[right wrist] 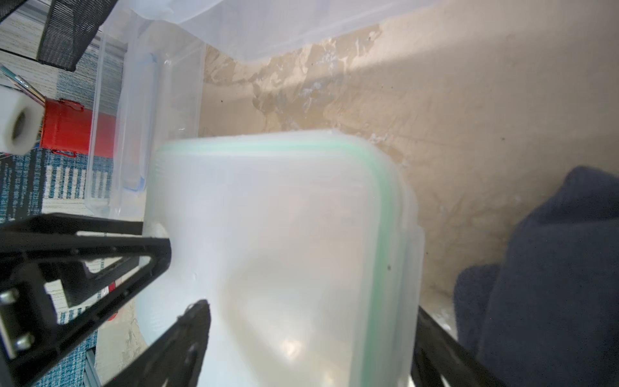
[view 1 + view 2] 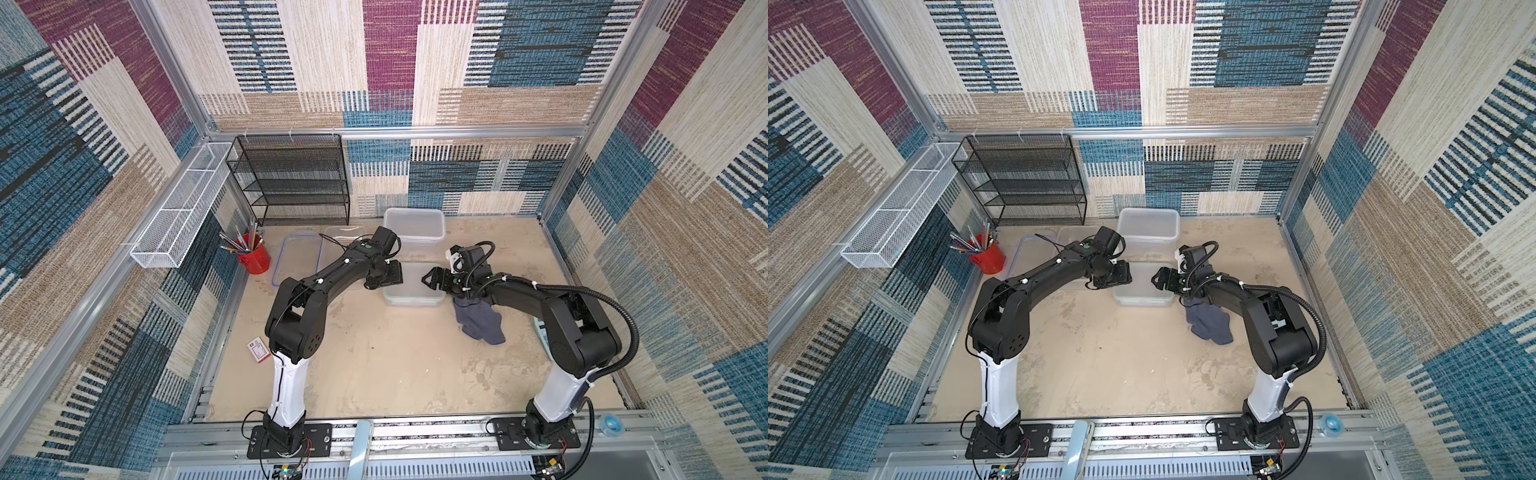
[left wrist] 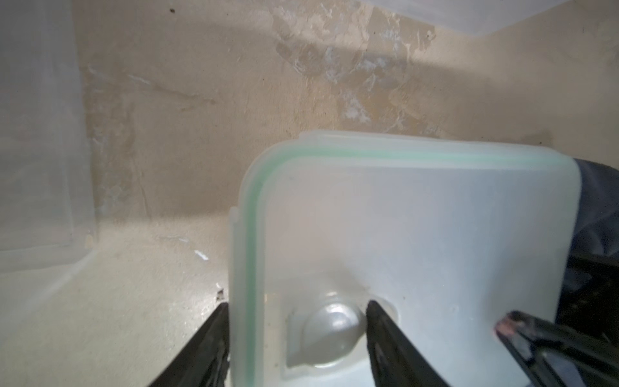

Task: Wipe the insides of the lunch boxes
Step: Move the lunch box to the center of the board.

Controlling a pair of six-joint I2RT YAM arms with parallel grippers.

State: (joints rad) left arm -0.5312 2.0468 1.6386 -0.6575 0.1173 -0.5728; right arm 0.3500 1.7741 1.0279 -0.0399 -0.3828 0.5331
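Left gripper [image 3: 296, 303] stood spread astride one wall of the smaller lunch box [image 2: 413, 297] on the table [image 2: 374, 365]; right gripper [image 1: 311, 308], jaws wide, straddled the opposite wall (neither pinching). The left arm [image 2: 328, 274] and right arm [image 2: 519, 291] arched inward, wrists tipped down. The deep lunch box [image 2: 415, 226] stood behind; the grey cloth [image 2: 480, 322] lay beside.

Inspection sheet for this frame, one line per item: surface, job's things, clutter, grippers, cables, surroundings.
Surface: beige tabletop, worn and blotchy.
Job's things: deep lunch box at the back, shallow lunch box beside it, small lunch box mid-table with a green-rimmed lid on it.
Clutter: grey cloth, blue-rimmed lid, red pencil cup, card.
Grippers: left gripper and right gripper open, astride opposite lid edges.
Cables: black conduit on right arm.
Surroundings: black mesh shelf, white wire basket, patterned walls.
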